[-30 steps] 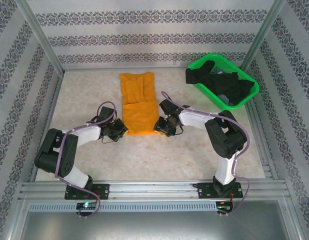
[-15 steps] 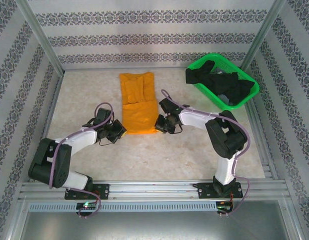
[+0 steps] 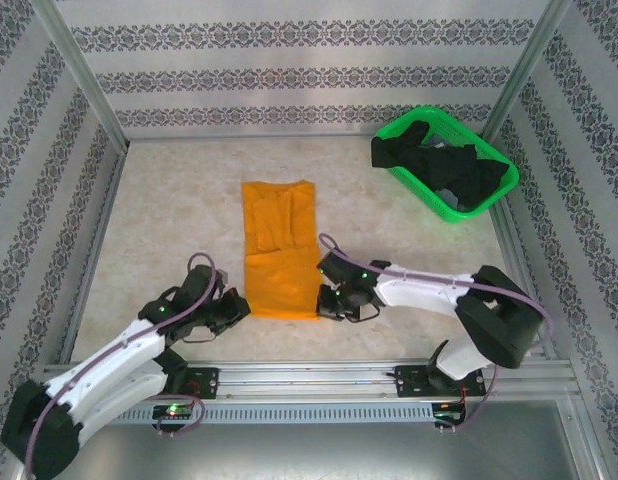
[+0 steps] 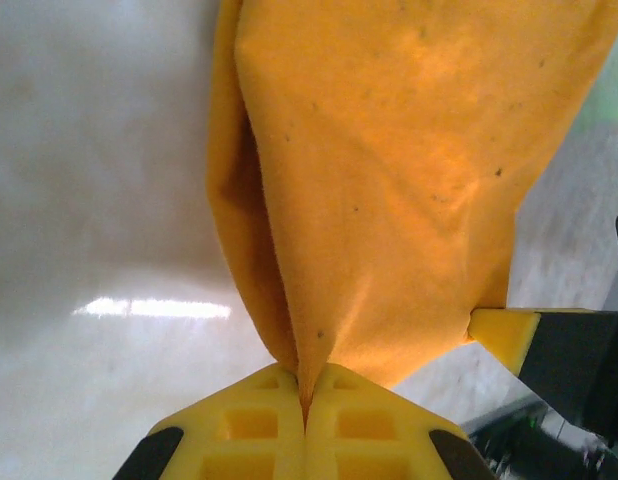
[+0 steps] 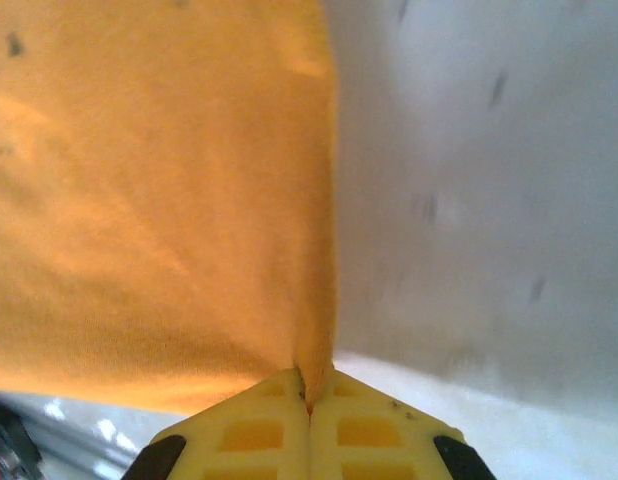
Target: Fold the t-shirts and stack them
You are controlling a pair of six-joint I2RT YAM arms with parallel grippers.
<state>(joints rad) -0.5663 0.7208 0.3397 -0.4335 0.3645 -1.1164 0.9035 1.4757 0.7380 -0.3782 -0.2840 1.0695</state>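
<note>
A mustard-orange t-shirt (image 3: 279, 245) lies folded into a long strip down the middle of the table. My left gripper (image 3: 239, 305) is shut on its near left corner. In the left wrist view the cloth (image 4: 389, 180) is pinched between the yellow fingers (image 4: 239, 425). My right gripper (image 3: 324, 303) is shut on the near right corner. The right wrist view has the orange cloth (image 5: 149, 200) running into the closed fingers (image 5: 374, 430). Black t-shirts (image 3: 459, 170) lie heaped in the green basket (image 3: 414, 125) at the back right.
Metal frame posts (image 3: 79, 80) and patterned walls close off the table at left, back and right. An aluminium rail (image 3: 309, 378) runs along the near edge by the arm bases. Pale table surface (image 3: 169, 200) lies left of the shirt.
Both grippers have pulled back toward the near edge, dragging the orange t-shirt with them. The right gripper closed on its corner during this second.
</note>
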